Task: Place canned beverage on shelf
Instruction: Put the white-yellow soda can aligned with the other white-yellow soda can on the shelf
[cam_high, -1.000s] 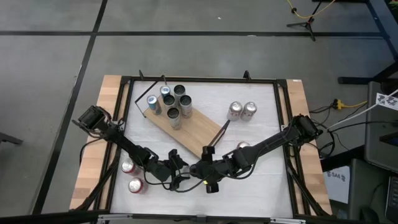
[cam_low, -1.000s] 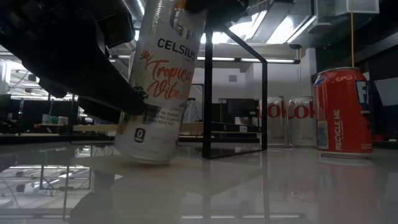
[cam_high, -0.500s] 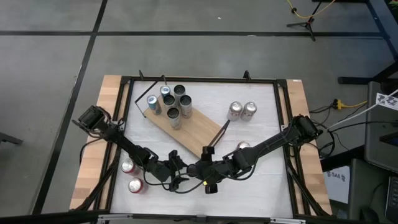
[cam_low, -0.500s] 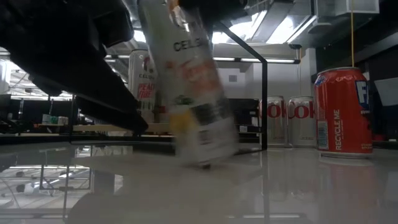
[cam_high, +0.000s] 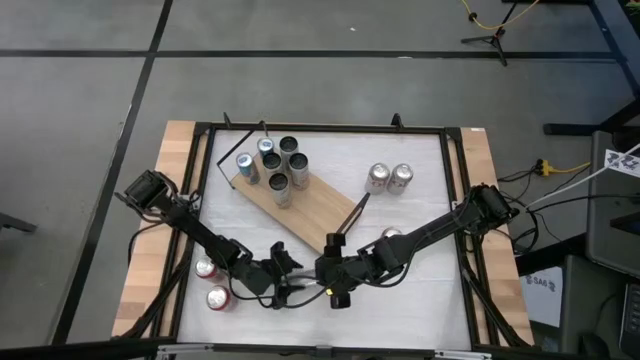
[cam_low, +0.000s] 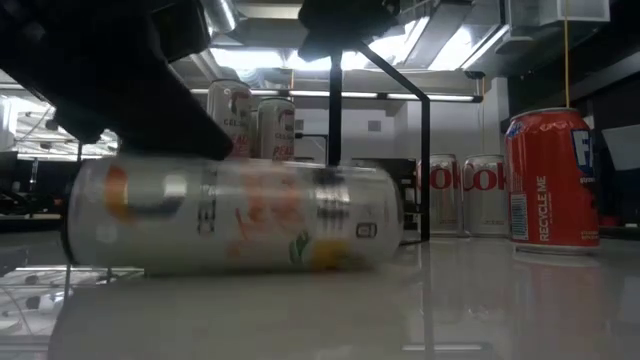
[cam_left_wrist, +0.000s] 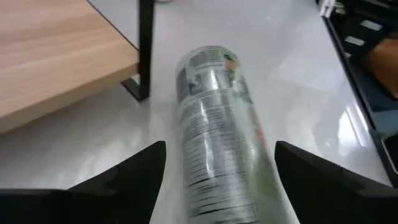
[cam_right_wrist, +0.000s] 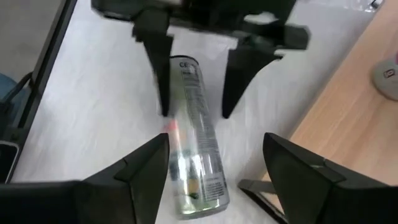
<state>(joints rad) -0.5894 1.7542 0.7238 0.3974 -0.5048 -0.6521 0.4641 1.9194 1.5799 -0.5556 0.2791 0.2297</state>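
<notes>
On the bench's (cam_high: 420, 300) left side, two red-topped cans (cam_high: 207, 268) stand near the front edge, just beside the left arm. Behind them the shelf (cam_high: 310, 212), a light-brown board on a thin black frame, lies at an angle across the bench, with six upright cans (cam_high: 281, 183) clustered at its far-left end.

In front of the shelf's near corner, the left gripper (cam_high: 287, 287) reaches in low, its fingers (cam_left_wrist: 134, 177) spread apart on either side of a slim white can (cam_low: 235, 215) that lies flat on its side on the bench. In the left wrist view the white can runs lengthwise down the gap between the two fingers, and neither finger presses on it; whether one grazes it cannot be told.

The right gripper (cam_high: 322, 277) faces the left one from the other end of the same can. Its fingers (cam_right_wrist: 140, 174) are also spread wide, with the can's near end lying well below them, unclamped.

Further right, a red can (cam_low: 552, 178) stands upright on the bench near the right arm, and two silver cans (cam_high: 389, 178) stand side by side toward the back.
</notes>
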